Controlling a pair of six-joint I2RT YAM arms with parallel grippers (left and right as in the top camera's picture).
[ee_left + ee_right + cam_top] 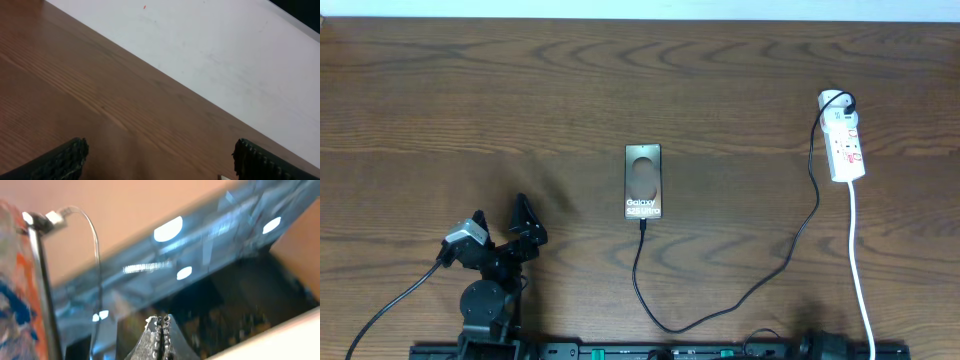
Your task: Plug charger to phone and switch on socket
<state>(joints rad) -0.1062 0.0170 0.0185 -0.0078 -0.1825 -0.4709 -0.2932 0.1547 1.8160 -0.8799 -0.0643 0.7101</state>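
Observation:
The phone (643, 181) lies face up at the table's middle, with white "Galaxy" lettering. The charger (760, 285) is a thin black cable; its tip sits at the phone's bottom edge and it loops right up to a white plug (836, 100) on the socket (845, 143), a white power strip with red marks at the far right. My left gripper (525, 218) is open and empty at the front left, well left of the phone; the left wrist view shows its fingers (160, 157) wide apart over bare wood. My right gripper (161, 322) is shut and empty, pointing away from the table.
The socket's white cord (860, 270) runs down to the front edge at the right. The robot base rail (650, 351) lies along the front edge. The right arm shows only as a dark shape (820, 343) at the bottom right.

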